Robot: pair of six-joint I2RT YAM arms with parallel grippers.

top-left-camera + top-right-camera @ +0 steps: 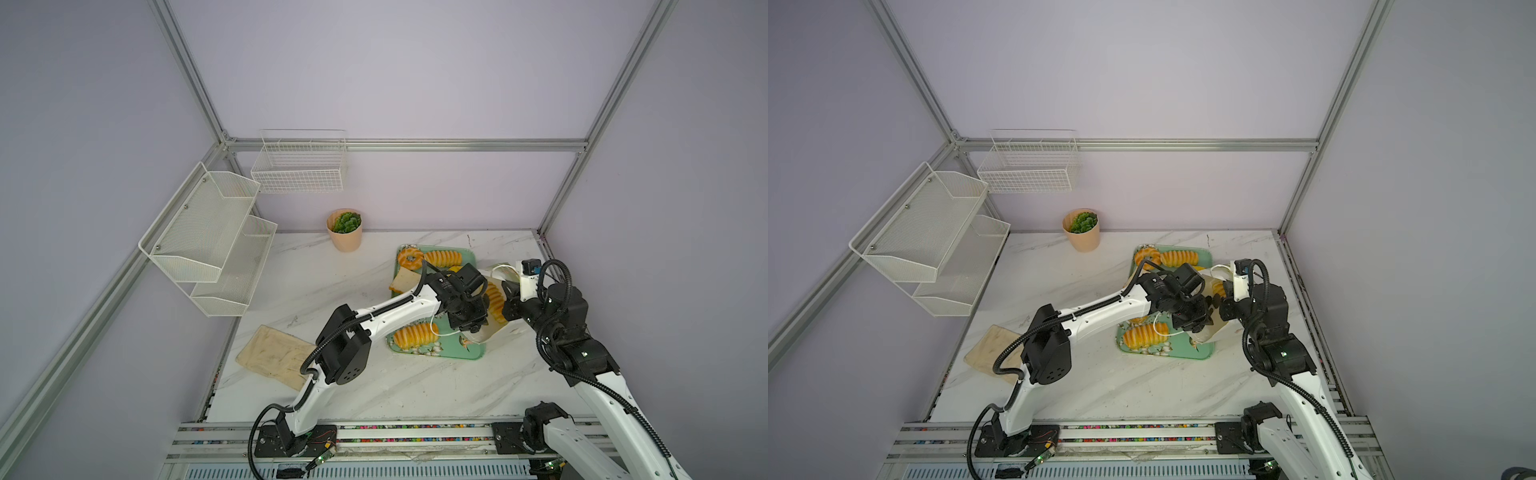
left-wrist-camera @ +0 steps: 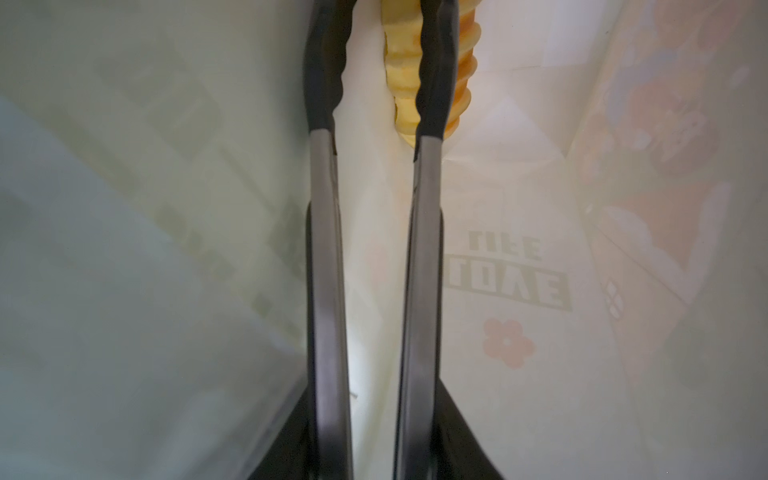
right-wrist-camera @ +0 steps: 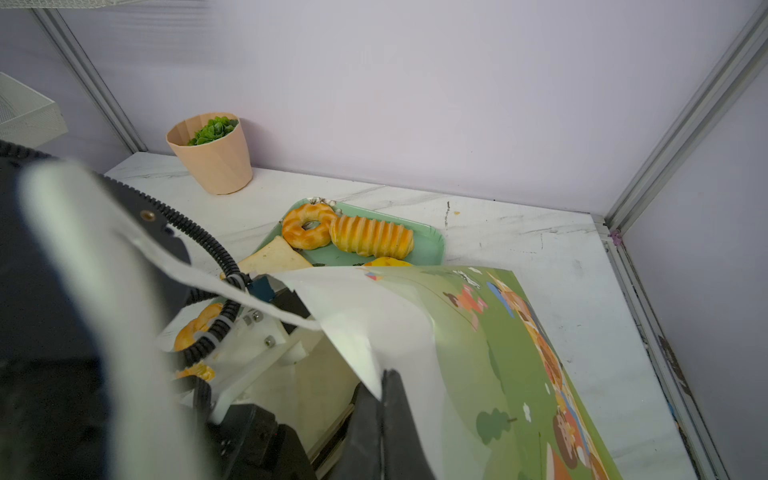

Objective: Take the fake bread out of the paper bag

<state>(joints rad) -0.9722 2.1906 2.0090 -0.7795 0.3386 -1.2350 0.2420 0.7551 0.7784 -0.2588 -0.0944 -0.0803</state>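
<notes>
A beige cloth lies at the table's left edge. The left gripper reaches inside the paper bag, its long jaws parted. One tip crosses a ridged loaf deep within, the other stands just clear of it. The bag lies tipped over the green tray, which holds a ring donut, a toast slice, a far loaf and a near loaf. The right gripper pinches the bag's rim, jaws closed
</notes>
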